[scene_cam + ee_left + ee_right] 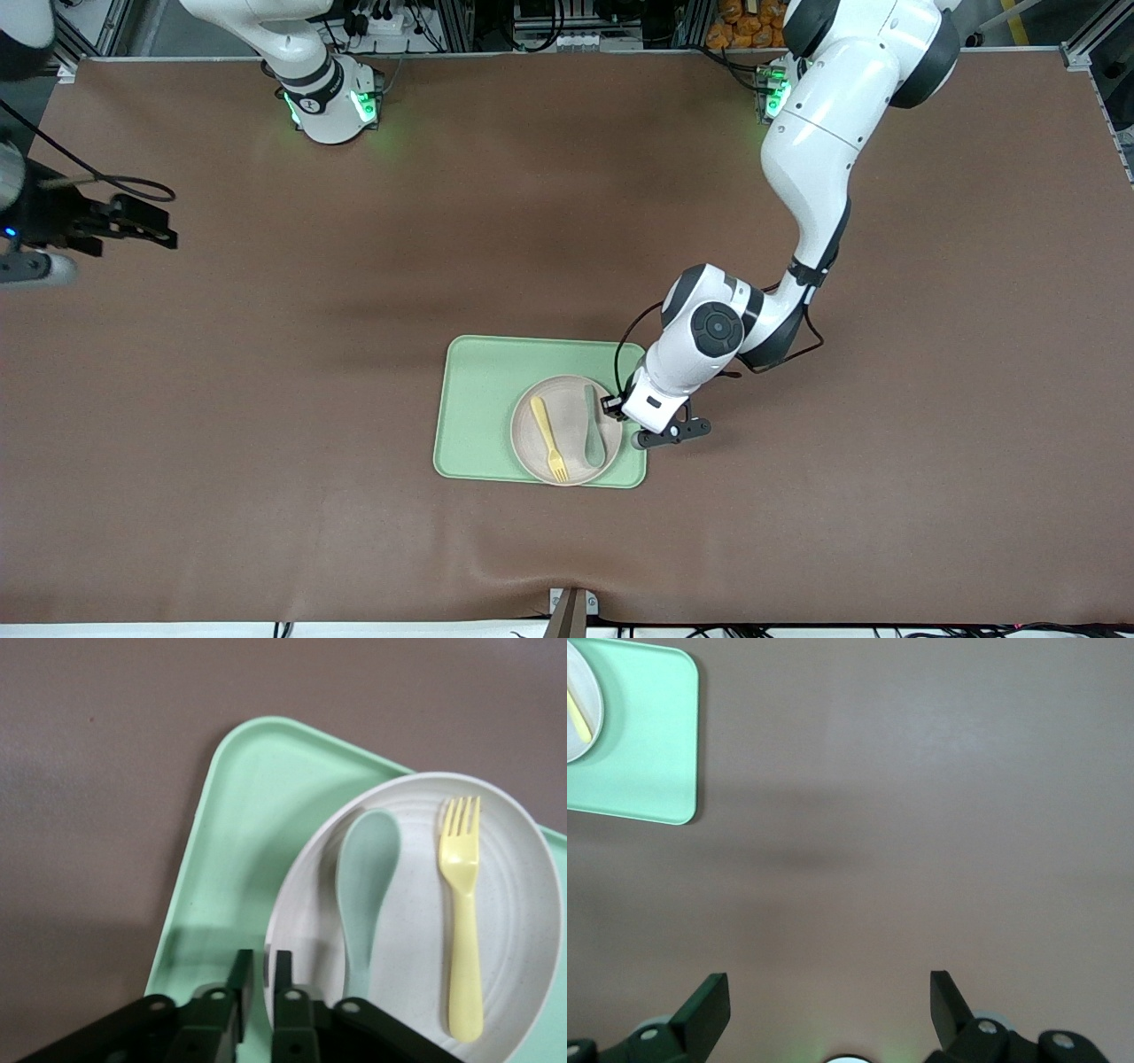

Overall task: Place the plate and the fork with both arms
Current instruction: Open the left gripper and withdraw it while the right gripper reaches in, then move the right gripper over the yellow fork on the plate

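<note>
The off-white plate sits on the light-green tray, at the end of the tray toward the left arm. The pale-yellow fork lies in the plate beside a grey-green spoon. My left gripper is low at the plate's rim. In the left wrist view its narrow-set fingers are at the rim of the plate, with the fork and spoon past them. My right gripper hangs open and empty over bare table at the right arm's end, and it is moving.
The tray rests on a brown table mat. In the right wrist view the open gripper looks over bare mat, with a corner of the tray and plate far off. A small bracket sits at the table's near edge.
</note>
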